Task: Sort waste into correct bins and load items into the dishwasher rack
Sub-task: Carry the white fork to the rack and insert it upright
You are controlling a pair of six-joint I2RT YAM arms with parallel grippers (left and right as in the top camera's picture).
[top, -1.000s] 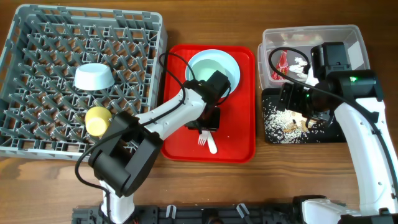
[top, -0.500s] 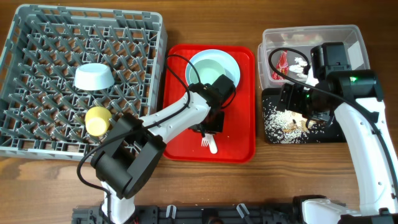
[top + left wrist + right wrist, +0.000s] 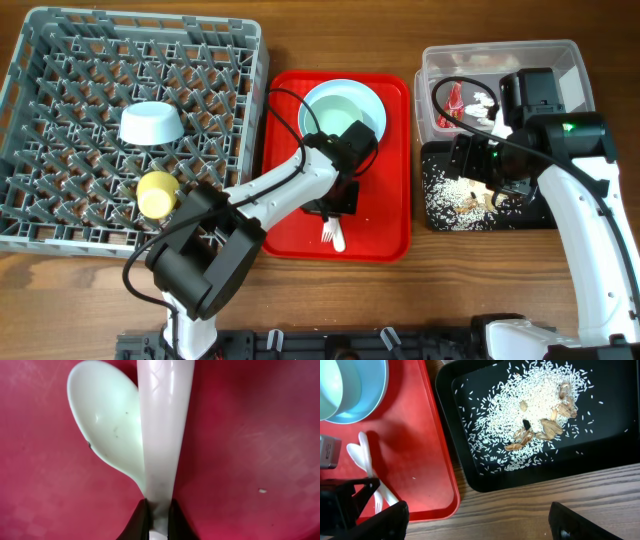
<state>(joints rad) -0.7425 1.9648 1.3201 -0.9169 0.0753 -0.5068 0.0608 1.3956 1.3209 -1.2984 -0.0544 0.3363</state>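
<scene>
Since a second ago my left arm has drawn slightly back over the red tray (image 3: 385, 215). My left claw (image 3: 156, 522) is pinched narrow on the thin end of the white fork (image 3: 162, 425). The spoon (image 3: 107, 425) lies on the tray with its neck tucked under the fork. My right claw (image 3: 477, 522) hangs wide open above the black tray (image 3: 490, 477), where the rice (image 3: 530, 415) is heaped.

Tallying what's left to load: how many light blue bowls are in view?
1. One bowl on the red tray, partly covered by the left arm.
</scene>
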